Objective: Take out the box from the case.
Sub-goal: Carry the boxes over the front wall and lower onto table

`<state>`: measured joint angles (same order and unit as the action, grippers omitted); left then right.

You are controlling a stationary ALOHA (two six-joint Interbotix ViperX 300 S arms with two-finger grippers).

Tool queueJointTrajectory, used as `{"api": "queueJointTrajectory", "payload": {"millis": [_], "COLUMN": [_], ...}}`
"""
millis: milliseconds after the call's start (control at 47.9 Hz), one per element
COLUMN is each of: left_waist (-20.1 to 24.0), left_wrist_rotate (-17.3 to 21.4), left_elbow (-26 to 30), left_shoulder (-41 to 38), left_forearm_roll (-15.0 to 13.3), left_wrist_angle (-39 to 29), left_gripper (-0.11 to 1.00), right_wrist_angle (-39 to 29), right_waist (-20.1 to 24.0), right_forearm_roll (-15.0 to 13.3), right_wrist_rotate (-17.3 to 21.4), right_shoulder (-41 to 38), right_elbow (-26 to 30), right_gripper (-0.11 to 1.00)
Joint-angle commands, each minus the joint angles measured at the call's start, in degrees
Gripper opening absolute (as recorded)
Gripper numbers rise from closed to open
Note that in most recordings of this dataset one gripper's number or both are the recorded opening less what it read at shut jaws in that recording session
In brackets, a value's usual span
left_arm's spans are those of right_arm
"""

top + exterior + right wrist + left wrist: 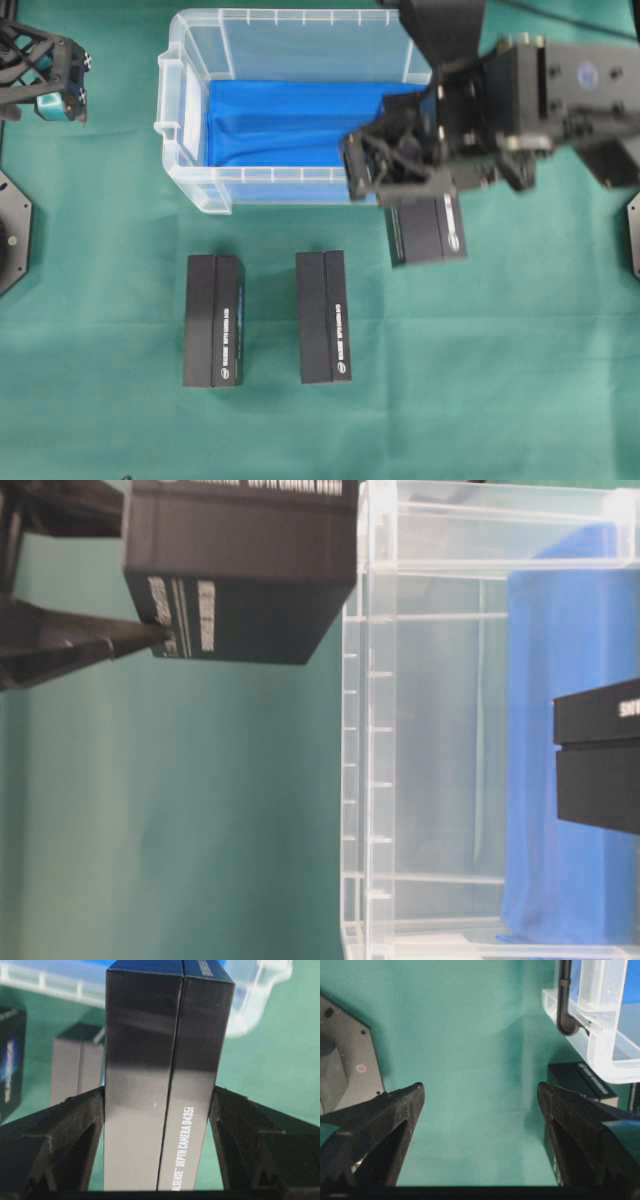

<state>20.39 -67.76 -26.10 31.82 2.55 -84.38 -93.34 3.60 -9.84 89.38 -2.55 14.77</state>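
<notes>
Clearly the right claw [160, 1110] is clamped on a black box [427, 230], its two fingers pressing the box's broad faces so the long side hangs below, a hold that keeps it from twisting as it travels. In the overhead view the box hangs just outside the case [190, 150], beyond its near right corner and above the green desk [520, 380], so it appears to be already out and on its way to being set down. Two more boxes [213, 320] [324, 316] lie side by side on the desk in front of the case, well apart from each other (a row the held one would likely extend to the right). Inside the case only the blue cloth [290, 125] shows from above; the arm hides the right end. The left claw [480, 1105] waits off to the left of the case with its fingers spread wide and nothing between them, probably parked clear of the work.
</notes>
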Motion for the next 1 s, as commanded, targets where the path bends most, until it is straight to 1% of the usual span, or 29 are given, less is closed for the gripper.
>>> {"api": "queueJointTrajectory", "payload": {"millis": [0, 292, 501, 626, 856, 981], "left_waist": [-0.18, -0.18, -0.18, -0.18, -0.18, -0.53], "left_wrist_rotate": [0.0, 0.0, -0.09, 0.0, 0.0, -0.09], "left_elbow": [0.7, 0.62, 0.62, 0.62, 0.62, 0.62], "left_shoulder": [0.18, 0.18, 0.26, 0.35, 0.35, 0.35], "left_forearm_roll": [0.0, 0.0, 0.0, 0.0, 0.0, 0.0], "left_wrist_angle": [0.09, 0.09, 0.09, 0.0, 0.0, 0.0], "left_gripper": [0.96, 0.96, 0.96, 0.96, 0.96, 0.96], "right_wrist_angle": [-0.35, -0.44, -0.44, -1.14, -2.2, -2.37], "right_waist": [2.2, 9.67, 13.54, 14.33, 14.41, 14.41], "right_forearm_roll": [-0.26, -0.26, -0.26, -0.26, -0.26, -0.97], "right_wrist_rotate": [1.41, 10.28, 14.85, 15.91, 16.0, 16.0], "right_shoulder": [1.93, 1.58, 1.05, 0.7, 0.53, 0.53], "right_elbow": [1.67, 1.76, 2.37, 2.81, 2.99, 2.9], "right_gripper": [0.67, 0.67, 0.67, 0.67, 0.67, 0.67]}}
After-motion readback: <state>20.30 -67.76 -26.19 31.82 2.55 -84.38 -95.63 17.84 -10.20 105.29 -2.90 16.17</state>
